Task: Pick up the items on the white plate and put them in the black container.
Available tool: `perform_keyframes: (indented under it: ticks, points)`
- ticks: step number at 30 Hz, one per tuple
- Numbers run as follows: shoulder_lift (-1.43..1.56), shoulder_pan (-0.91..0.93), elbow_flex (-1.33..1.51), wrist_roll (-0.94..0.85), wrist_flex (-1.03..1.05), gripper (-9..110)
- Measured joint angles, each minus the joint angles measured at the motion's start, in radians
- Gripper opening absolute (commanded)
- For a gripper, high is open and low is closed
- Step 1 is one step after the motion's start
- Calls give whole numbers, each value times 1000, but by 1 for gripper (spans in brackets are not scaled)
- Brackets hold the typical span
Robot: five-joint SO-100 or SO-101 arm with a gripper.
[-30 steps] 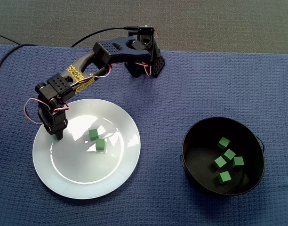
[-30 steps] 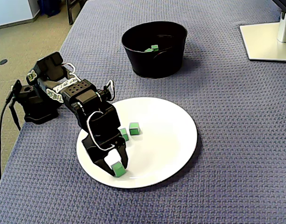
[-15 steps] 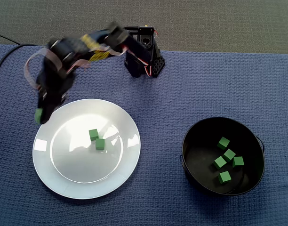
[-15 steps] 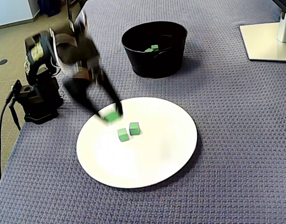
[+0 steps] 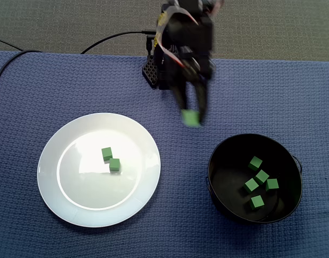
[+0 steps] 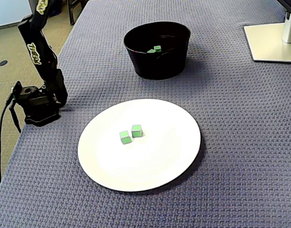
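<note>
**Transfer step, plate to container.** In the fixed view from above, the gripper (image 5: 192, 114) hangs raised over the blue cloth (image 5: 46, 86). Its two jaws are drawn in on a carried cube (image 5: 190, 119). Motion blur softens this part of the picture, so the exact seating of the cube between the jaws cannot be read.

The carried cube is in the air between the white plate (image 5: 84, 207) on the left and the black container (image 5: 214, 161) on the right. It lies toward the far side of both and is not yet over the container's opening.

Two plate cubes (image 5: 106, 153) lie just beside each other near the plate's middle, and both fixed views show them. Several dropped cubes (image 5: 255, 163) rest on the container floor.

In the lower, angled fixed view only the arm base (image 6: 38, 107) and a rising link show at the left edge, and the gripper is out of frame.

*Judgement:* one cube is mid-carry and the task is past its halfway mark. The next move calls for travel rightward and nearer until the cube hangs well inside the rim, and only then for the jaws to part. A release at the rim could send the cube onto the cloth. Two further pick-ups from the plate would then be needed
</note>
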Motion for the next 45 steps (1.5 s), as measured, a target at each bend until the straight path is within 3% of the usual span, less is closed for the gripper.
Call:
perform_keyframes:
  ticks: [9,20,25,29,37,45]
  points:
    - [-17,-206,474,124,-238,0]
    - [-97,-259,667,137,-407,0]
    - [-100,-259,681,141,-414,26]
    - [-100,-259,687,141,-411,35]
    - [-98,-210,509,209,-166,34]
    - [-95,112,232,394,245,34]
